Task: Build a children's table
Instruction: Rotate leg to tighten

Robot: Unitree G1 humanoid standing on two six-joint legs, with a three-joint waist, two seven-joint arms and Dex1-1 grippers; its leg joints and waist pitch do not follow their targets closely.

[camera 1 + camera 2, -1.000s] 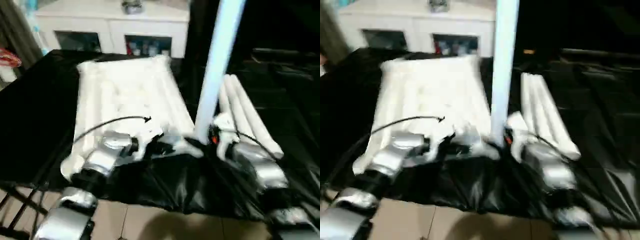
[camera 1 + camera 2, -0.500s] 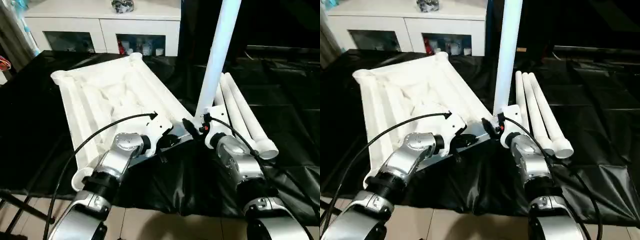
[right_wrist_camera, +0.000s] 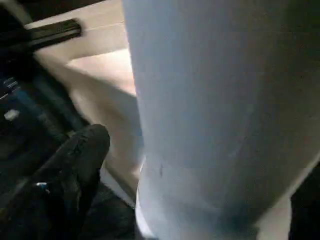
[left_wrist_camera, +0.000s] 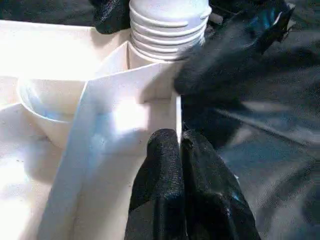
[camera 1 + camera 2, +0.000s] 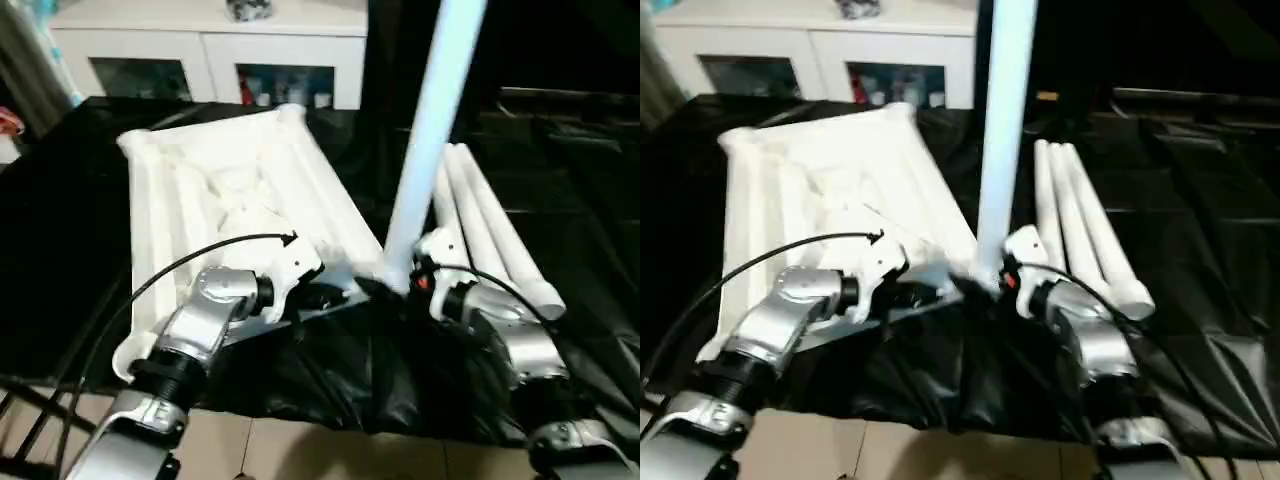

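The white table top (image 5: 220,190) lies ribbed side up on the black sheet. One white leg (image 5: 432,130) stands upright in its near right corner socket; the leg's ribbed end (image 4: 167,25) shows above the socket. Three more legs (image 5: 490,230) lie side by side to the right. My left gripper (image 5: 335,296) is shut on the top's thin side wall (image 4: 177,112) just beside that corner. My right gripper (image 5: 400,283) stands open around the foot of the upright leg (image 3: 210,100), with one finger (image 3: 80,160) a little off its side.
A white cabinet (image 5: 210,45) with glass doors stands behind the work surface. The black sheet (image 5: 90,250) covers the whole surface and hangs in folds over the near edge, with floor tiles (image 5: 300,450) below.
My right gripper's fingers have spread away from the upright leg, which stays standing in its socket. The left gripper keeps its hold. The head camera has shifted.
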